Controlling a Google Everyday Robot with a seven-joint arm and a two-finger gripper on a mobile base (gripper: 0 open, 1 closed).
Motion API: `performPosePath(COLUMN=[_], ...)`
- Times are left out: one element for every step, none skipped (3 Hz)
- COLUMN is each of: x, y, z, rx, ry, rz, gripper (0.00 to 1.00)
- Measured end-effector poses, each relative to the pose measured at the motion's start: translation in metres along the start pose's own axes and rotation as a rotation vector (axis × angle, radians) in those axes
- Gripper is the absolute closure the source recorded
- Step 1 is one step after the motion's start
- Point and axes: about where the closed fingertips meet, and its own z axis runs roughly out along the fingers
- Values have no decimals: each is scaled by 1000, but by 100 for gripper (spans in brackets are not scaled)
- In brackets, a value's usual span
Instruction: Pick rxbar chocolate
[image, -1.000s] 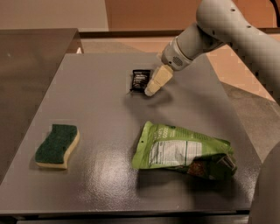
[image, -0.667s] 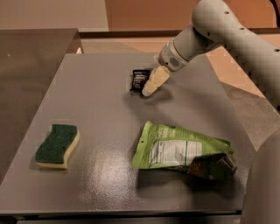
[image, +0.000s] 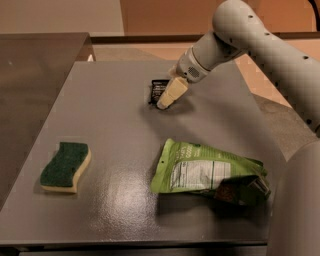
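Note:
The rxbar chocolate (image: 157, 90) is a small black wrapper with white lettering lying flat on the grey table (image: 115, 125), towards the back middle. My gripper (image: 167, 96), cream-coloured at its tip, reaches down from the upper right and sits at the bar's right edge, covering part of it. The tip is low, at or just above the table surface. The bar still lies on the table.
A large green pouch with a white label (image: 207, 172) lies at the front right. A green-and-yellow sponge (image: 65, 166) lies at the front left. A darker counter (image: 35, 60) adjoins the table on the left. My white arm (image: 270, 45) crosses the upper right.
My gripper has shifted slightly to the left, closer onto the bar's right edge. The bar, pouch and sponge have not moved.

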Motion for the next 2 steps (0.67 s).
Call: performPosePath(x=[-2,-7], y=[2,3], z=[3,0], rx=[-5,-8], ry=[4,-8], rz=[-1,-4], gripper=[42,64])
